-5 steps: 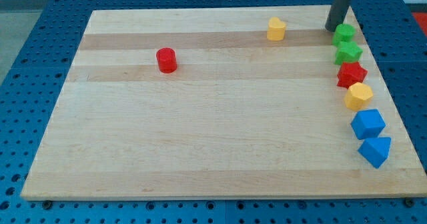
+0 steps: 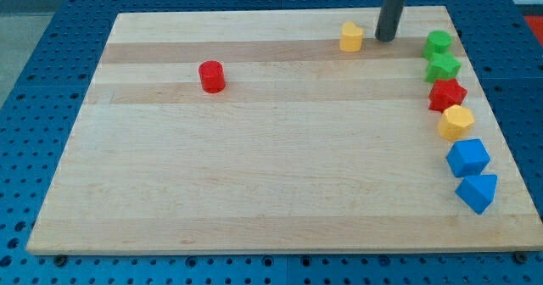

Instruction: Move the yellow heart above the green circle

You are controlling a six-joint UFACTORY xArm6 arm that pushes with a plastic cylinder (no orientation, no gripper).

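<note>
The yellow heart (image 2: 351, 37) lies near the board's top edge, right of centre. The green circle (image 2: 439, 42) sits at the top of a column of blocks along the right edge, well to the heart's right. My tip (image 2: 385, 38) rests on the board between them, a short gap to the right of the yellow heart, apart from it, and farther from the green circle.
Below the green circle stand a green star (image 2: 443, 66), a red star (image 2: 447, 94), a yellow hexagon (image 2: 456, 122), a blue cube (image 2: 467, 158) and a blue triangle (image 2: 477, 192). A red cylinder (image 2: 211, 76) sits at the left. The wooden board (image 2: 254, 166) lies on a blue perforated table.
My tip has moved left, from beside the green circle to just right of the yellow heart. No block has moved.
</note>
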